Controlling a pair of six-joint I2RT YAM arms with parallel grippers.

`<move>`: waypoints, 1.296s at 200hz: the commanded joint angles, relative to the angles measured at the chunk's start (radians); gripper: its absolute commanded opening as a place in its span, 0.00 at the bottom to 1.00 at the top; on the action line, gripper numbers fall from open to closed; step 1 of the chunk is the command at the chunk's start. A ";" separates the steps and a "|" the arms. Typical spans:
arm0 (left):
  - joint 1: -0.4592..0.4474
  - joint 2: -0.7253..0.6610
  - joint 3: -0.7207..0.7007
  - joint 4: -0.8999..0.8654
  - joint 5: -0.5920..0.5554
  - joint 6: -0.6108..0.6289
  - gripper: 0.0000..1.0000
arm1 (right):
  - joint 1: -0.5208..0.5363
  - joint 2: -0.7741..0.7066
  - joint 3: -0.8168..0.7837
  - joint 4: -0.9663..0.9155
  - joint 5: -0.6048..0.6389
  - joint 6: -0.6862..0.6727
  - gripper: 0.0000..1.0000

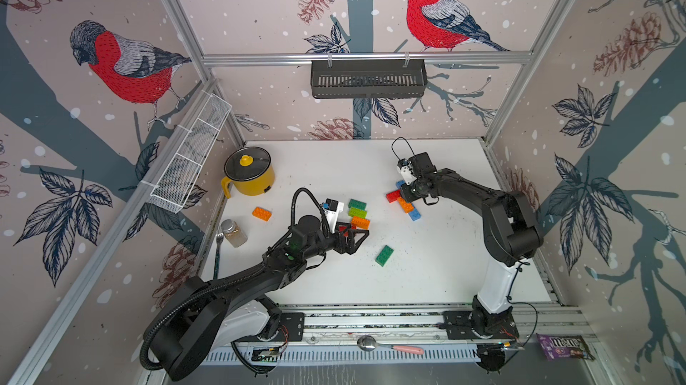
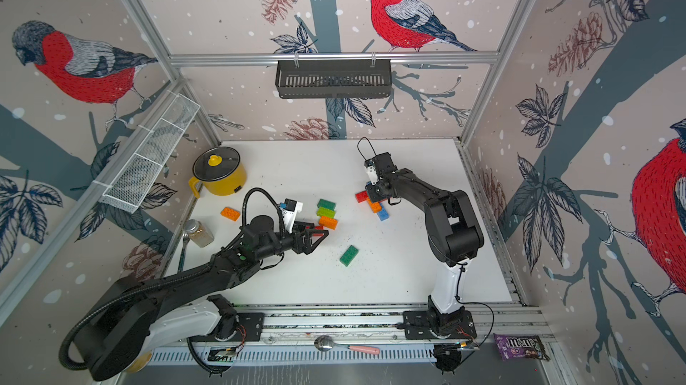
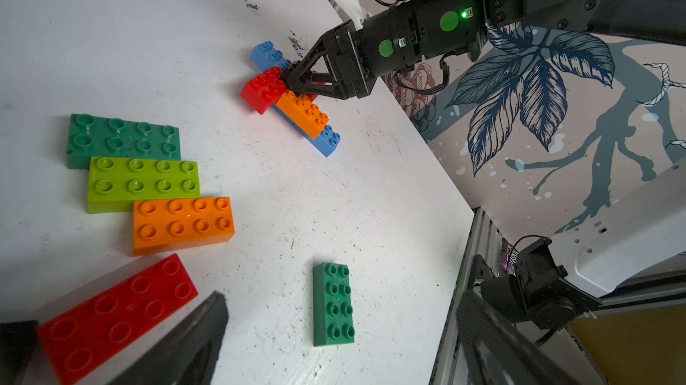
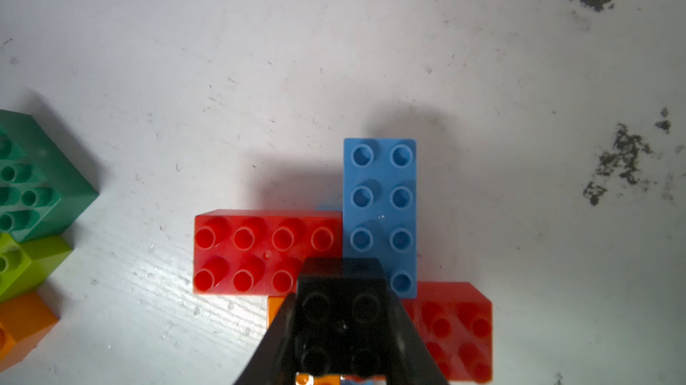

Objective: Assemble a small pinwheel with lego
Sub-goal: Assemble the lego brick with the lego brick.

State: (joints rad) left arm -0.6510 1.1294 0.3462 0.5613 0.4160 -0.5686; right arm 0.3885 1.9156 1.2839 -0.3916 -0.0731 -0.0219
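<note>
The right gripper (image 3: 291, 77) pinches a black brick (image 4: 341, 290) over the crossed lego (image 1: 404, 203) mid-table; the left gripper (image 1: 357, 241) gapes wide above a loose red brick (image 3: 115, 316) beside a green-lime-orange row (image 1: 358, 212); bare table (image 1: 389, 227) lies between them.

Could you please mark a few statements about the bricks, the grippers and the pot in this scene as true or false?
1. The right gripper grips a black brick over the pinwheel. True.
2. The left gripper is shut on a red brick. False: the left gripper is open, and the red brick lies on the table by it.
3. The yellow pot has no lid. False: its lid is on.
4. One dark green brick lies alone, touching no other brick. True.
</note>
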 commanded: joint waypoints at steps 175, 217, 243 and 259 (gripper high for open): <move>0.001 -0.091 -0.023 -0.014 -0.074 0.003 0.97 | -0.010 -0.185 -0.060 -0.117 0.075 0.236 0.33; 0.001 -0.104 -0.026 -0.019 -0.075 0.002 0.97 | -0.015 -0.186 -0.064 -0.118 0.075 0.227 0.37; 0.002 -0.115 -0.027 -0.019 -0.076 0.001 0.97 | -0.017 -0.163 -0.091 -0.093 0.087 0.234 0.35; 0.002 -0.117 -0.031 -0.020 -0.081 0.001 0.97 | -0.017 -0.150 -0.104 -0.086 0.100 0.239 0.33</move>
State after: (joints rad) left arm -0.6510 1.0187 0.3191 0.5316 0.3397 -0.5694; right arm 0.3725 1.7473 1.1969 -0.4839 0.0093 0.2062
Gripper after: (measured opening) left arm 0.969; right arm 0.340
